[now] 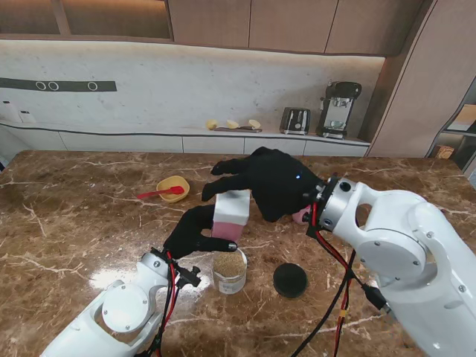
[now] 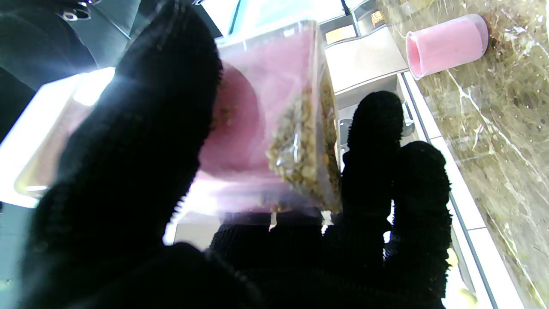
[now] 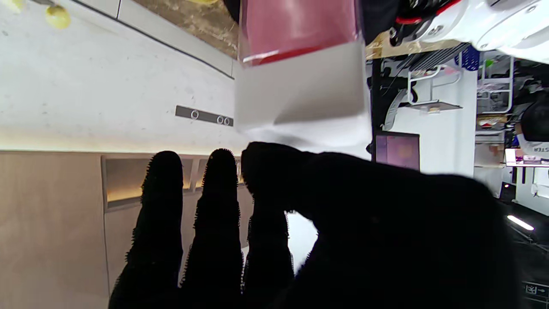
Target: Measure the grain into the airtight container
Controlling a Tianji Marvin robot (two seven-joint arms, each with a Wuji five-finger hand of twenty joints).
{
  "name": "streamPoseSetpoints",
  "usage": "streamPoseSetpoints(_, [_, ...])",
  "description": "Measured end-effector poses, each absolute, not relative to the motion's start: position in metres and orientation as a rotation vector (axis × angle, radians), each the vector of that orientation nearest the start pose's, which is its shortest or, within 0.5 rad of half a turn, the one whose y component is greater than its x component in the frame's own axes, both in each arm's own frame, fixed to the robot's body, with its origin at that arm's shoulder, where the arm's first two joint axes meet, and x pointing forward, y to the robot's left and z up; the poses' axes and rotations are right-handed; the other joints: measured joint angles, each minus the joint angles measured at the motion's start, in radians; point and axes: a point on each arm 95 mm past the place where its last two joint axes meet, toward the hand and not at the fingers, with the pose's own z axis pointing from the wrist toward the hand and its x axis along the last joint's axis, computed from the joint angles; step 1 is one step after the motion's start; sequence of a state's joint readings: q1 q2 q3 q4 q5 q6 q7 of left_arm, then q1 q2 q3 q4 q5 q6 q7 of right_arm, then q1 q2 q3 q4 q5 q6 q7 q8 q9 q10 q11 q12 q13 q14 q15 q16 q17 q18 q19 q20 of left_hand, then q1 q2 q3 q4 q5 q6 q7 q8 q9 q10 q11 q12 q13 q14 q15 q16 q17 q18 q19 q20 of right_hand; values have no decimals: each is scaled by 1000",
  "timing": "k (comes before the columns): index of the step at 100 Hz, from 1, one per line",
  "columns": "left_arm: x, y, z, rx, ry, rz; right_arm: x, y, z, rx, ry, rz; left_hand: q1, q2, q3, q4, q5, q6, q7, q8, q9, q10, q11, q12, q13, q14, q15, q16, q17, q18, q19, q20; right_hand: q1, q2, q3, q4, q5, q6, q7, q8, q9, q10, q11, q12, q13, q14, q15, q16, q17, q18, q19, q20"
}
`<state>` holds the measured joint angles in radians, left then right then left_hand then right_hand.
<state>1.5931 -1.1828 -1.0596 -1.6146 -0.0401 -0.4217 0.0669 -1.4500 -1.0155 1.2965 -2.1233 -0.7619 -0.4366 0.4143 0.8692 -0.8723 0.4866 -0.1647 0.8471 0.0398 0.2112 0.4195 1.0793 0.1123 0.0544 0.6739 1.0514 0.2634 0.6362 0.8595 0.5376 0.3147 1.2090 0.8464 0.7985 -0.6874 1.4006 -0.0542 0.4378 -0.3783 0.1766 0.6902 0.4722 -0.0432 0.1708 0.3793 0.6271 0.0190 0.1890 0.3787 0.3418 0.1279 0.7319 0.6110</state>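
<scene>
Left hand (image 1: pixel 195 229) wrapped round pink grain container (image 1: pixel 230 216), tilted above glass jar (image 1: pixel 230 272) of grain on marble surface (image 1: pixel 74 238), right hand (image 1: pixel 271 181) arched palm-down, thumb near container's white lid end, other fingers (image 3: pixel 218 206) extended, black lid (image 1: pixel 290 280) beside jar.

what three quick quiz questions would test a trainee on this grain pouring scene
1. True or false: the round black lid sits on the clear glass jar of grain.
2. Which hand grips the white-capped pink grain container from its lower end: A) left hand B) right hand?
3. Fill in: the red spoon rests in the small ____ bowl.

Key: 1 false, the lid lies on the brown marble table to the right of the jar. 2 A; the right hand is at the white cap. 3 yellow.
</scene>
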Motion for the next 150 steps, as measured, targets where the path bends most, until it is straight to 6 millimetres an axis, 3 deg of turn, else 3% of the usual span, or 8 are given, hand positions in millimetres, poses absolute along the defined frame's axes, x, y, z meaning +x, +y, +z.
streamPoseSetpoints(35, [361,-86,-314,-1887,814,-2644,357,80,-127,470,1948,1906,0,0,0,0,0,0,0,24,0,0,0,2,0,0,0,0,0,0,0,0,-15,-44,-20,-22,10,-24,47,62,-35,-3,76,0,-7,-45,34,0,19,-17,0,12])
streamPoseSetpoints(62, [361,-86,-314,-1888,805,-2643,357,83,-127,461,1949,1900,2,0,0,0,0,-5,0,24,-1,0,0,3,0,0,0,0,0,-1,0,0,-244,-106,-167,-41,53,1,55,86,53,-30,103,62,-2,-78,120,52,40,-25,40,35])
streamPoseSetpoints(84, [360,-86,-315,-1888,803,-2641,359,89,-128,450,1887,1913,14,-7,0,0,1,-22,-1,25,-6,0,0,6,0,0,0,0,0,-1,0,0,-422,-91,-328,-80,128,82,62,84,295,-22,132,191,169,-73,250,152,159,-45,169,64])
streamPoseSetpoints(103, [360,-87,-315,-1886,801,-2645,362,96,-133,437,1779,1920,22,-8,0,0,1,-27,-1,25,-13,0,0,8,0,0,0,0,0,-2,0,0,-569,23,-520,-82,215,207,158,86,508,-18,233,259,292,-68,357,204,255,-47,332,74])
streamPoseSetpoints(112, [361,-86,-315,-1884,793,-2646,362,99,-136,395,1740,1892,22,-8,0,0,1,-27,-1,25,-14,0,0,9,0,0,0,0,0,-2,0,0,-606,149,-660,-61,239,226,170,83,559,-36,263,272,343,-69,396,204,295,-56,418,62])
streamPoseSetpoints(120, [361,-87,-315,-1885,792,-2646,362,102,-139,424,1732,1877,22,-8,0,0,1,-27,-1,25,-14,0,0,10,0,0,0,0,0,-2,0,0,-789,205,-636,-25,259,227,170,27,584,-41,271,273,361,-68,409,204,318,-58,461,47])
streamPoseSetpoints(128, [361,-87,-315,-1885,790,-2647,362,103,-143,430,1718,1843,22,-8,0,0,1,-27,-1,25,-14,0,0,11,0,0,0,0,0,-2,0,0,-890,254,-607,-15,249,239,135,-14,585,-51,259,259,361,-68,400,204,321,-65,472,26])
streamPoseSetpoints(150, [361,-87,-315,-1884,786,-2649,355,100,-142,467,1688,1869,22,-8,0,0,1,-27,-1,25,-14,0,0,11,0,0,0,0,0,-2,0,0,-949,314,-598,-15,70,239,12,-89,363,-51,67,116,218,-40,148,114,177,-66,300,-17])
